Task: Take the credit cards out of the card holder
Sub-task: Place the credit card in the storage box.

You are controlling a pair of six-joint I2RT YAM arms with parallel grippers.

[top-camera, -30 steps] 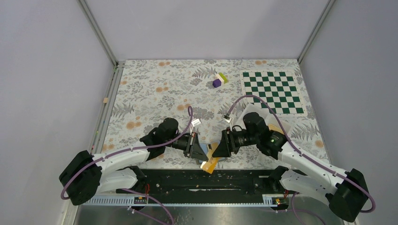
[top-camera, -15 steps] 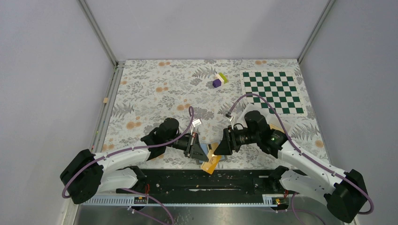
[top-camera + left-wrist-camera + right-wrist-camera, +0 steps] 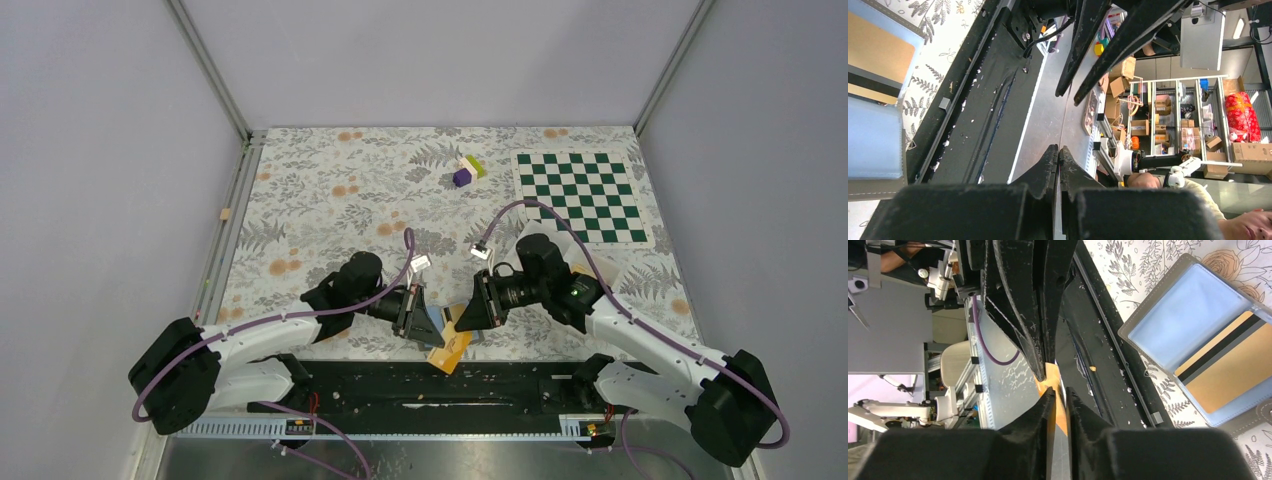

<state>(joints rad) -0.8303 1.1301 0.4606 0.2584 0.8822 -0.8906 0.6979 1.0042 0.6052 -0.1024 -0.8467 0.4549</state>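
Right gripper (image 3: pixel 1058 390): jaws narrow, closing on one orange card (image 3: pixel 451 348) by its edge; the orange shows in the slit between the fingers in the right wrist view. The card sits tilted at the near table edge, just near of both grippers.

Left gripper (image 3: pixel 1058 149): fingers pressed together, can't tell if anything is between them. Its tip points at the right gripper's, nearly touching.

One card holder (image 3: pixel 1178 325), open flat on the table under and between the two grippers, grey outside, two light blue panels. One tan card (image 3: pixel 1233 375) with a black and grey stripe is tucked in one panel. Two cards counted.

Far right: one green checkered mat (image 3: pixel 580 195). Far centre: small cluster of blocks (image 3: pixel 466 170), purple, yellow, white. Floral tablecloth (image 3: pixel 320 200) under all.
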